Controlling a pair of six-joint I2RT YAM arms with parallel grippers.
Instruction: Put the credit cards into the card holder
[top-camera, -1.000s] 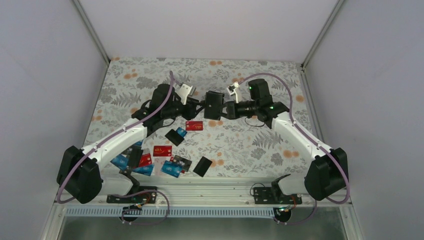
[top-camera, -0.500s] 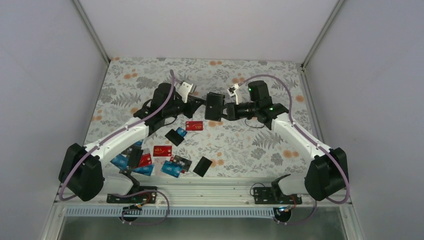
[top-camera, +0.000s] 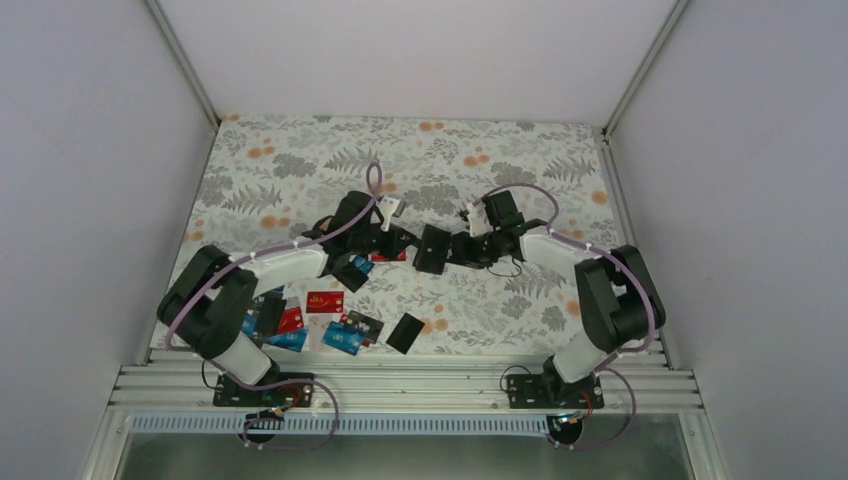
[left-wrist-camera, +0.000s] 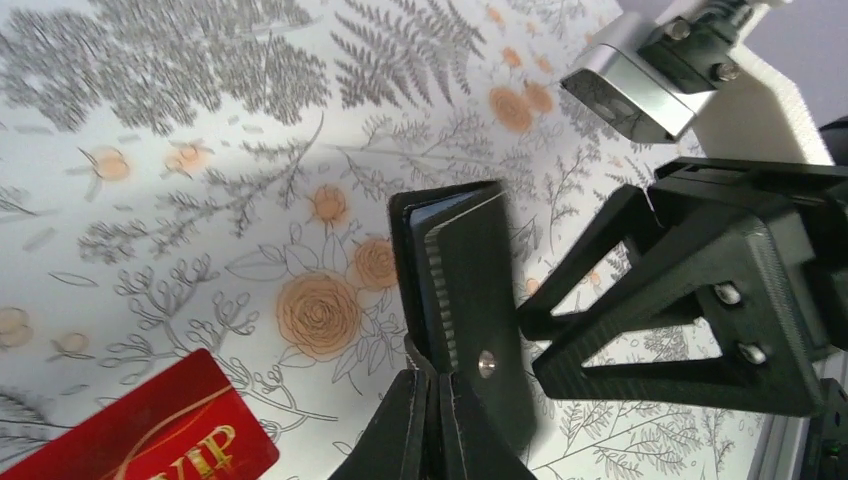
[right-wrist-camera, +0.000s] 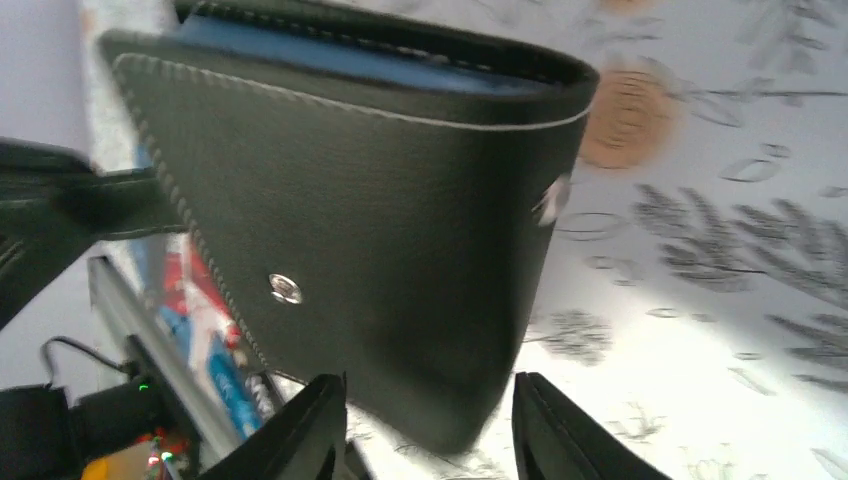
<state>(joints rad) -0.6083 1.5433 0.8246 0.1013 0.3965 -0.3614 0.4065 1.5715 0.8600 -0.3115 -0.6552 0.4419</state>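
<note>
The left gripper (left-wrist-camera: 432, 390) is pinched tight on one edge of the card holder (left-wrist-camera: 468, 270) at mid-table, the right gripper (right-wrist-camera: 428, 388) stands parted just off its opposite edge, and the credit cards (top-camera: 325, 301) lie scattered on the floral cloth (top-camera: 520, 160) toward its near-left edge.

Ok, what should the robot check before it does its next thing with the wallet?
1. Left gripper shut on the card holder: ok.
2. Right gripper open, one finger on each side of the holder: not ok, both are beside it.
3. Holder unfolded to take cards: not ok, it is folded shut.
4. A card in a gripper: not ok; the credit cards lie on the table.
5. Cards already inside the holder: yes, a blue one shows.
</note>
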